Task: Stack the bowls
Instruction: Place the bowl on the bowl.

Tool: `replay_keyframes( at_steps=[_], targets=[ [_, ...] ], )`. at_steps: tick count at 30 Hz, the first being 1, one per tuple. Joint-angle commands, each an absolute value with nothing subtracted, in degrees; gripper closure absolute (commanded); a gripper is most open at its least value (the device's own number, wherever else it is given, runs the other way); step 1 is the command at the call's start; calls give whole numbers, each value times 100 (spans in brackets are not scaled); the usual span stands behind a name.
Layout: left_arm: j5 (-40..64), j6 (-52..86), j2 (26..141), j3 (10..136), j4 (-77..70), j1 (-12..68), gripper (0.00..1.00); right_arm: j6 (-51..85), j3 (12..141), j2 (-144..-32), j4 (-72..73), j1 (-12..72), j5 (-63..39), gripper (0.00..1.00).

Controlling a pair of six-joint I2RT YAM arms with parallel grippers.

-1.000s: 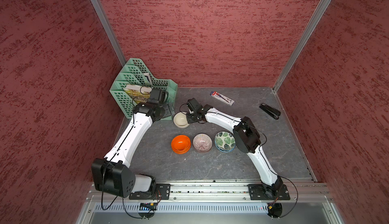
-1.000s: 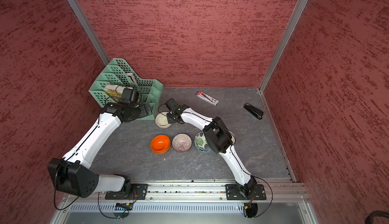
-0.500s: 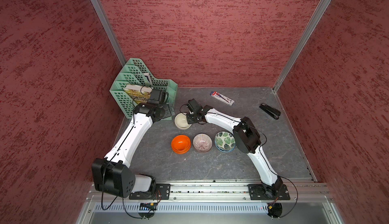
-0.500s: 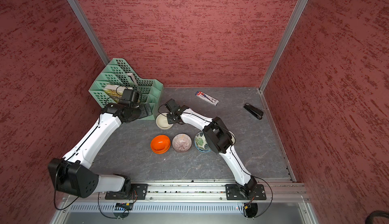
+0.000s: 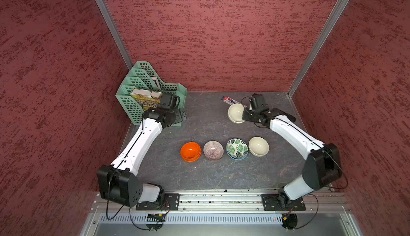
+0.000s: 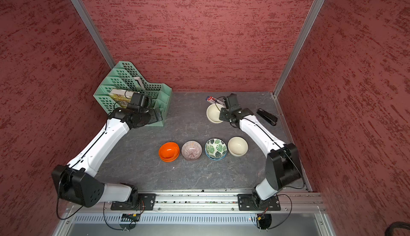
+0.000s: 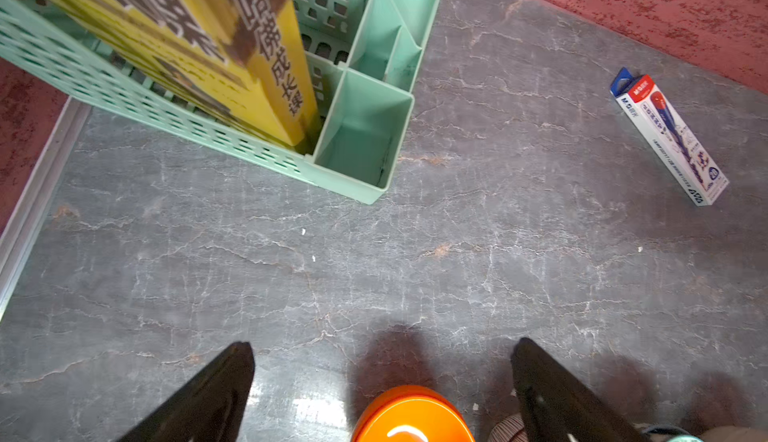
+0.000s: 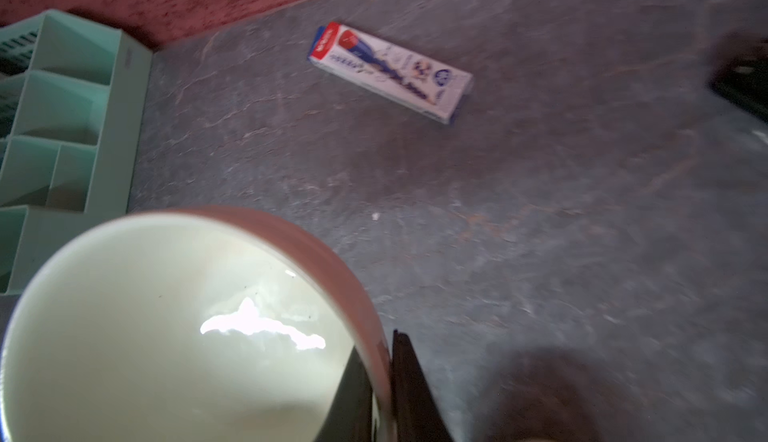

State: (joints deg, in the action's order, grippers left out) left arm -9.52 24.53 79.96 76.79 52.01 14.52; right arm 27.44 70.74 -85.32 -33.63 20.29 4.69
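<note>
My right gripper [image 5: 243,115] pinches the rim of a cream bowl [image 5: 235,112], right of centre in both top views, just beside the pen box [image 5: 228,100]. My left gripper [image 7: 382,342] is spread wide near the green organizer [image 5: 133,106] at the left. Lower, at the centre, the orange bowl [image 5: 190,151], striped bowl [image 5: 213,150], leaf bowl [image 5: 237,148] and second cream bowl [image 5: 258,146] sit in a row on the worktop [image 5: 221,175].

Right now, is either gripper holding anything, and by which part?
The right gripper is shut on a cream bowl, pinching its rim, one finger inside and one outside. The left gripper is open and holds nothing.
</note>
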Motion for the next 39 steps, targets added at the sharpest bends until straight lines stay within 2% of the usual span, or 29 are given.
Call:
replay_keyframes(
  at_steps=[1,5,10,39],
  targets=[
    [-1038,2360,8224,7971,5100,1634,0,2732,6407,-7657,-3943,1812,502,100],
    [-1010,2394,8520,8201,5068,1842,0,2670,5760,-6604,-4493,1437,408,100],
    [-972,2420,8725,8402,5060,1977,0,2609,5332,-6121,-4875,1277,392,100],
    [-1169,2406,8878,8710,5265,2063,0,2347,4684,-7019,-4341,1024,526,100]
  ],
)
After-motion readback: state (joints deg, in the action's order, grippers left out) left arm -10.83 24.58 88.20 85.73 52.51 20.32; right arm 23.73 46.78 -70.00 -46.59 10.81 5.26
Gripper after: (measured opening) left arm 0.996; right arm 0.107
